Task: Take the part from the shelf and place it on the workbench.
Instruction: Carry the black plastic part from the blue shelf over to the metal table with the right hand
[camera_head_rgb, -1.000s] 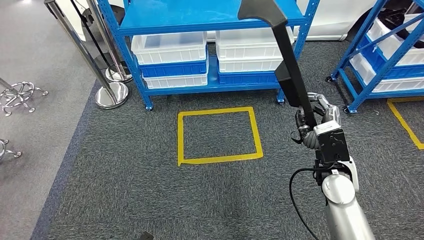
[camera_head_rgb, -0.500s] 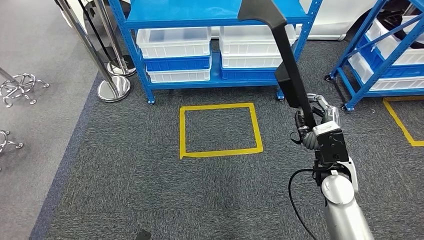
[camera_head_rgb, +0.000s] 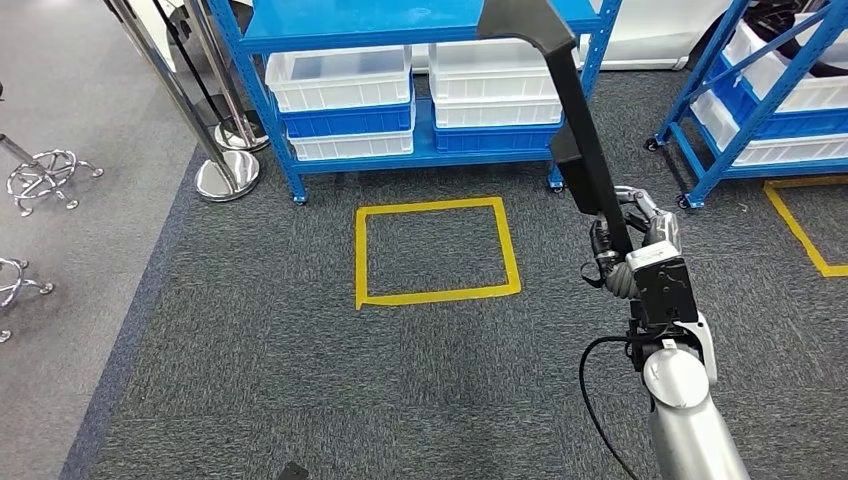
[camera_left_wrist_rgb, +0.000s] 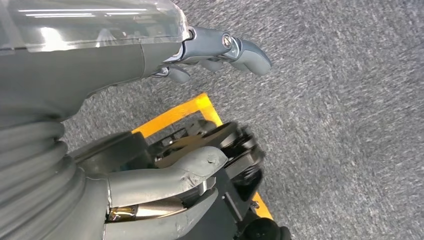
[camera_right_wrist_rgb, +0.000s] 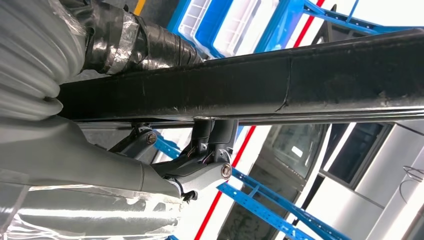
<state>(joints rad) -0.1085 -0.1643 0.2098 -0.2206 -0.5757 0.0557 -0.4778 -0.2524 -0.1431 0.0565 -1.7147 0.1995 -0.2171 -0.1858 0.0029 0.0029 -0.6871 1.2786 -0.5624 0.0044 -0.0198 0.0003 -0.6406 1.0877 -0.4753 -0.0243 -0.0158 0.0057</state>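
The part (camera_head_rgb: 585, 165) is a long black bar with a wider angled head at its top end. My right hand (camera_head_rgb: 635, 250) grips its lower end and holds it upright and tilted, in front of the blue shelf (camera_head_rgb: 420, 25). In the right wrist view the black part (camera_right_wrist_rgb: 280, 85) runs across the picture with my right hand's fingers (camera_right_wrist_rgb: 200, 170) wrapped around it. My left hand (camera_left_wrist_rgb: 125, 55) hangs over the grey carpet, fingers apart, holding nothing.
White bins (camera_head_rgb: 340, 80) sit on the blue shelf's lower levels. A yellow taped square (camera_head_rgb: 437, 250) marks the carpet in front of it. Chrome stanchion bases (camera_head_rgb: 227, 175) stand at the left. A second blue shelf (camera_head_rgb: 760, 100) stands at the right.
The whole picture has shifted slightly, so the camera has moved: shelf and yellow square sit a little higher in view. My right hand still holds the part the same way.
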